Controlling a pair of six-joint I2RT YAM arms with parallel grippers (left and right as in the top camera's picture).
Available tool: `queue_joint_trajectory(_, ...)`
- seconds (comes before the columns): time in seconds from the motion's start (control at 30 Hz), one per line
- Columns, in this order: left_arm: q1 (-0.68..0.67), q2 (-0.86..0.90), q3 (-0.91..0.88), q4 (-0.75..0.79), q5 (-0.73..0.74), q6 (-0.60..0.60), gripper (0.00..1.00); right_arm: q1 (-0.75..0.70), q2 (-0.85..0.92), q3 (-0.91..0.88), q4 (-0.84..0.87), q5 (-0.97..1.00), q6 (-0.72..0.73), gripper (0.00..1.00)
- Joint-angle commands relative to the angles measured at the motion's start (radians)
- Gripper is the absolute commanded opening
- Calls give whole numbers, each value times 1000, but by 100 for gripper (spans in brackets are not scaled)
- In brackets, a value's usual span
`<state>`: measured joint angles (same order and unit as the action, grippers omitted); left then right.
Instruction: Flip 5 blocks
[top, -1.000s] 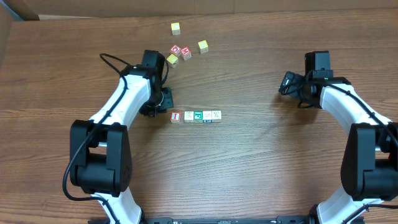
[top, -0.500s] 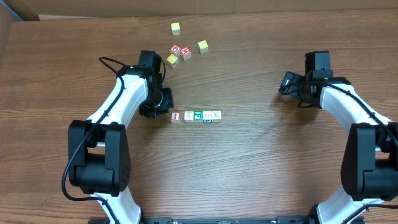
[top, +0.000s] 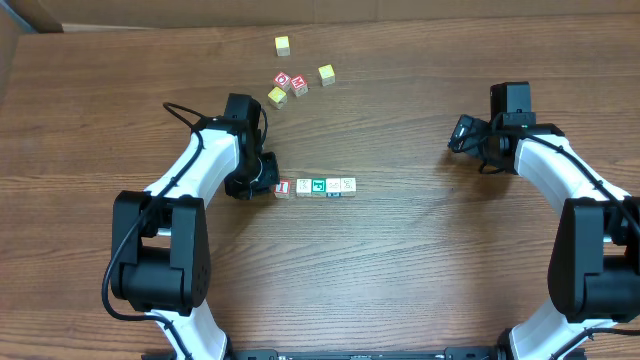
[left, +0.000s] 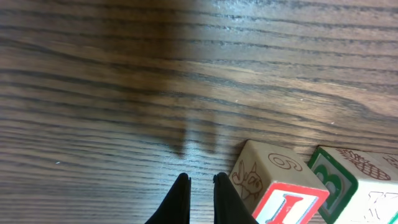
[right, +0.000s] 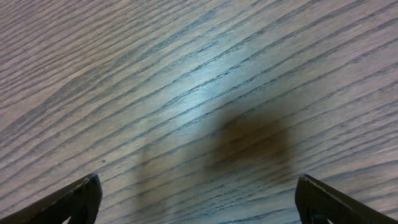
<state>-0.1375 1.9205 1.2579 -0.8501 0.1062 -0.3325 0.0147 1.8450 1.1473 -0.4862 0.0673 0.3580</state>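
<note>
The row of five blocks (top: 316, 187) is laid crosswise on the table (top: 400, 270), its red-lettered end block (left: 277, 186) found just beside the closed, empty left gripper (left: 200, 182), while the right gripper (top: 459, 134), jaws spread wide, is seen well apart.

The left arm (top: 205, 160) bends up from the frame's lower left toward centre, with the left gripper (top: 271, 184) low and its fingers (left: 177, 200) pinched together. The right arm (top: 560, 175) curls along the right edge, the right gripper (top: 459, 134) pointing left, spread wide.
</note>
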Motion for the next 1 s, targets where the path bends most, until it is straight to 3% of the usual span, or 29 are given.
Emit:
queue_joint_trajectory(0.0, -8, 4, -7, 13, 49, 18, 7, -4, 3, 18, 5, 10, -7, 100)
queue_joint_trajectory(0.97, -34, 4, -7, 47, 101, 14, 9, -4, 3, 18, 5, 10, -7, 100)
